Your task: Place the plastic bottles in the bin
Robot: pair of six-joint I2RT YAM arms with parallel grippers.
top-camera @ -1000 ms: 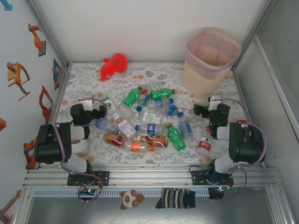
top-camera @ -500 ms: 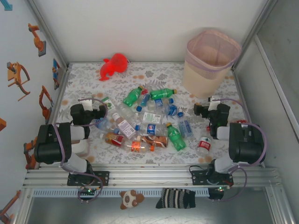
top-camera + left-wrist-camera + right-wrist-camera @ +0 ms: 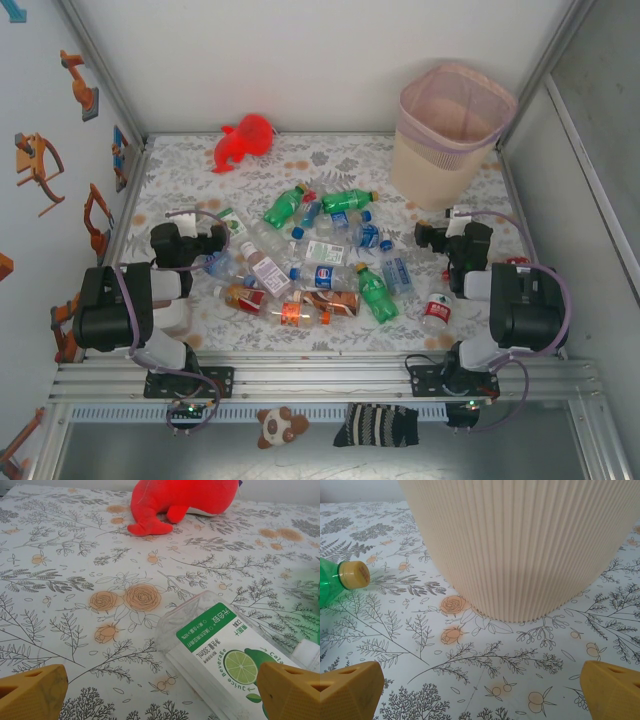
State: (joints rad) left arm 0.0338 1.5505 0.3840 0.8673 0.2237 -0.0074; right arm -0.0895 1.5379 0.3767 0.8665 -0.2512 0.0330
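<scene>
Nothing has shifted over the last second. The plastic bottles (image 3: 320,262) lie heaped on the desk (image 3: 180,180), down and left of the bin (image 3: 455,135). The left pincer (image 3: 160,695) gapes wide and empty over a lime-label bottle (image 3: 220,645) on the heap's side farthest from the bin. The right pincer (image 3: 480,692), equally wide and empty, faces the bin's base. By the look of it, the sorting has not begun.
</scene>
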